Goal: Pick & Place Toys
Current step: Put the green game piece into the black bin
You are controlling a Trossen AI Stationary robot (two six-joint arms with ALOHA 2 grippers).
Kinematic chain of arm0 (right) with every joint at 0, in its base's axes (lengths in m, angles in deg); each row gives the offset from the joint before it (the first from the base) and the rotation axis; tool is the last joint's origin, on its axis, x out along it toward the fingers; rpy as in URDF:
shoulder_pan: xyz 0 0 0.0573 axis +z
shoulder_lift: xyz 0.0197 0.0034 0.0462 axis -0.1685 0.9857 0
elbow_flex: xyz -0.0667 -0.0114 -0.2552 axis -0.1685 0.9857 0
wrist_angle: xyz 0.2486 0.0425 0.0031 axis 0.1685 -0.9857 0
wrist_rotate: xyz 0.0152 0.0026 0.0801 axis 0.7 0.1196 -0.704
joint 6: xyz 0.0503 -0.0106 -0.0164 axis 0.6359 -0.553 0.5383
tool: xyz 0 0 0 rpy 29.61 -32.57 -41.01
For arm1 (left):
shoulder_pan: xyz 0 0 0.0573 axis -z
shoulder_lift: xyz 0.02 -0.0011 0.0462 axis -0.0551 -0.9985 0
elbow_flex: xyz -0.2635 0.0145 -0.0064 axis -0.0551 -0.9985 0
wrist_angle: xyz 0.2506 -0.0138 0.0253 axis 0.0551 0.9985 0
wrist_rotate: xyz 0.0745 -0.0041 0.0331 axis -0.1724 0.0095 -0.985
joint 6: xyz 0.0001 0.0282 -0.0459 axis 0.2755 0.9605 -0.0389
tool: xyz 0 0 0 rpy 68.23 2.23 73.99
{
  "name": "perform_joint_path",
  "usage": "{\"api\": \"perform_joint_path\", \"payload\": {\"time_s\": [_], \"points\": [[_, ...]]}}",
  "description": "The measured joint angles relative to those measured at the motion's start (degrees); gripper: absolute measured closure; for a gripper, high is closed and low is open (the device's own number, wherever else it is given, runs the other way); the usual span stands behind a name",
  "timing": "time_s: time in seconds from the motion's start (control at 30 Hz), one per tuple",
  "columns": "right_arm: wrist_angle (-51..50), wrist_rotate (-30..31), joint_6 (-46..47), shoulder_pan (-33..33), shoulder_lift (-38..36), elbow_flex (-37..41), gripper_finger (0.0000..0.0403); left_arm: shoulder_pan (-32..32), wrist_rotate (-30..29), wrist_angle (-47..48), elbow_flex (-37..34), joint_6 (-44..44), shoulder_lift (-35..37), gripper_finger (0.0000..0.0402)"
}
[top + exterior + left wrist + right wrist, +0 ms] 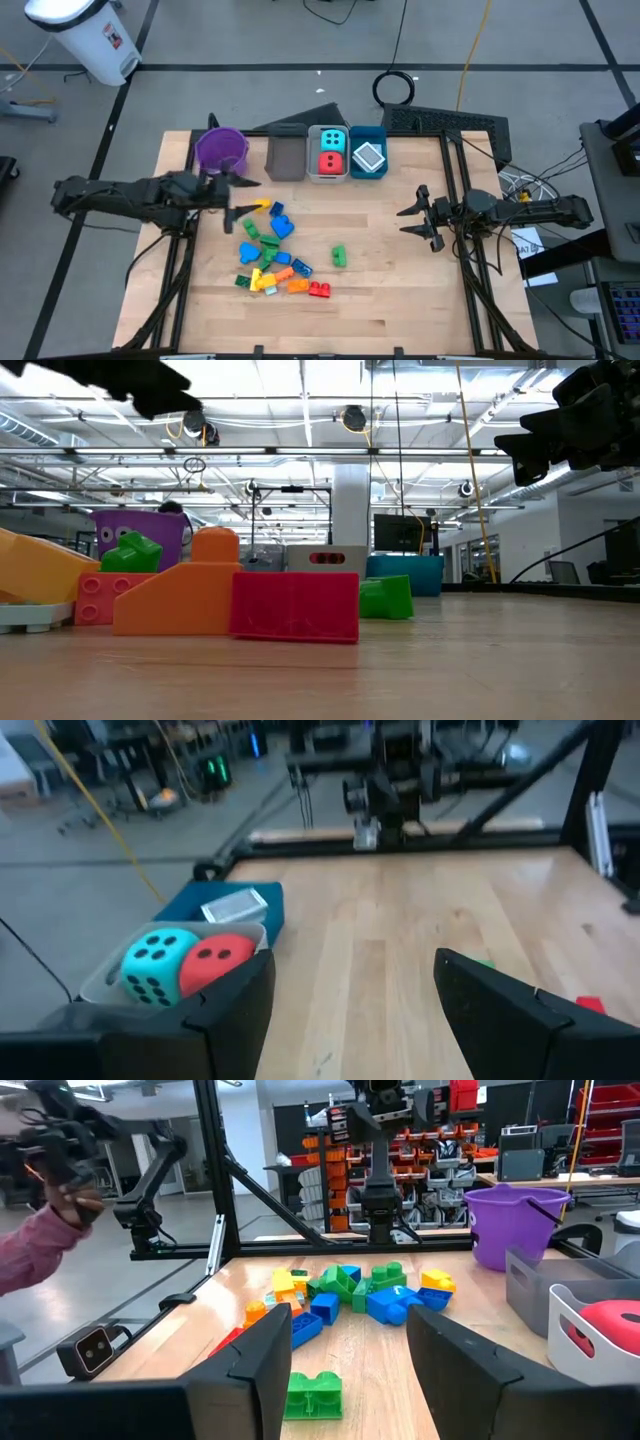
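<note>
A pile of small plastic bricks (272,255) in blue, green, yellow, orange and red lies on the table left of centre; one green brick (339,257) lies apart to its right. A cyan die (331,139) and a red die (330,162) sit in the white bin (313,155). White flat pieces (369,156) lie in the blue bin (384,137). My left gripper (238,198) is open and empty, raised between the purple bucket (221,150) and the pile. My right gripper (418,217) is open and empty at the table's right.
A grey bin (286,157) stands between the bucket and the white bin along the far edge. Bare wood lies between the pile and my right gripper. A person's sleeve (40,1250) shows beyond the table in the right wrist view.
</note>
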Motion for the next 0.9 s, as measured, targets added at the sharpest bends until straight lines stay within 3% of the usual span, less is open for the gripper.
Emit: {"api": "perform_joint_path", "payload": {"time_s": [0.43,0.6,0.9], "points": [[1.55,0.0,2.51,0.0,-0.02,0.0,0.023,-0.02,-3.08,-0.49,-12.6,1.09,30.13,0.0128],[3.7,0.02,4.95,0.0,0.01,0.0,0.0231,-0.02,-3.08,-0.36,-15.02,0.26,32.42,0.0128],[7.87,0.33,1.7,0.0,0.97,0.16,0.0233,-0.02,-3.07,0.02,-15.96,-1.53,29.6,0.0128]]}}
